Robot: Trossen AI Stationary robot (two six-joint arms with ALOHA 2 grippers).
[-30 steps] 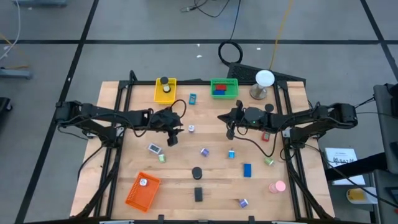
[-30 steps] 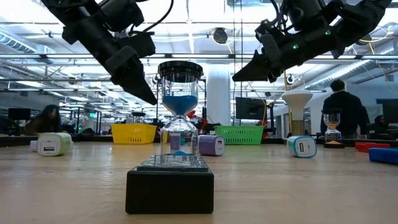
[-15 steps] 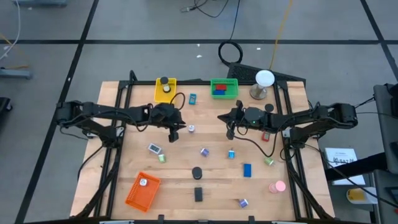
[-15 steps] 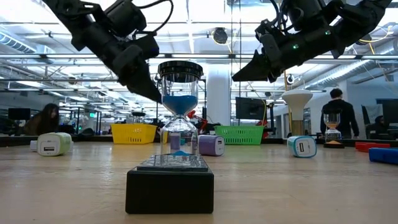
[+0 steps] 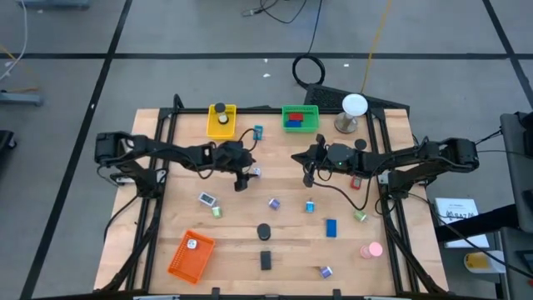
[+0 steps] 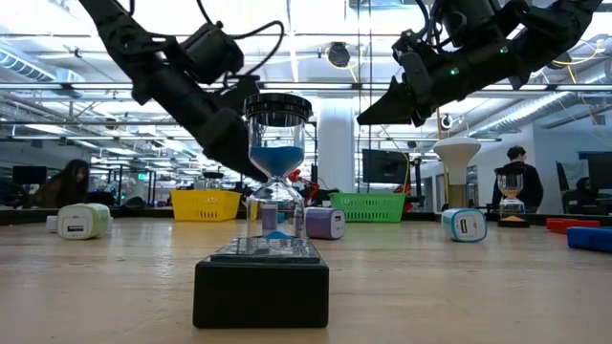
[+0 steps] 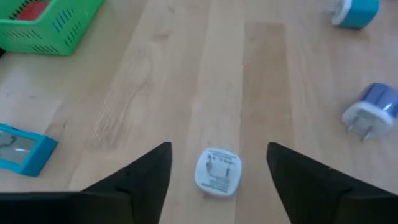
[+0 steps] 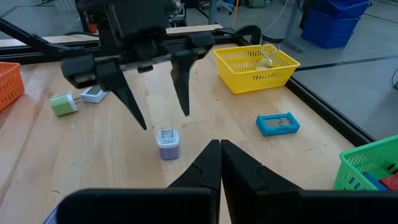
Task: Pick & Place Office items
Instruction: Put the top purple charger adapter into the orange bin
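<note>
A small lilac-and-white plug (image 7: 217,172) lies on the wooden table (image 5: 166,208), left of centre. My left gripper (image 7: 217,155) is open, slanting down over the plug with one finger on each side of it and touching nothing. In the right wrist view the left gripper (image 8: 163,118) shows with its tips just above and behind the plug (image 8: 168,144). My right gripper (image 5: 308,177) hangs shut and empty above the table, right of centre. Other office items lie scattered: a blue block (image 5: 331,227), a pink round piece (image 5: 371,249), a black block (image 5: 266,260).
A yellow basket (image 5: 221,122) and a green basket (image 5: 300,117) stand at the far edge, with a cyan card (image 5: 258,132) between them. An orange basket (image 5: 191,254) stands near left and a white funnel-shaped piece on a stand (image 5: 353,111) far right. An hourglass (image 6: 277,182) stands mid-table.
My left gripper has gone toward the table's right edge and down, coming over the lilac plug. The plug has not moved.
</note>
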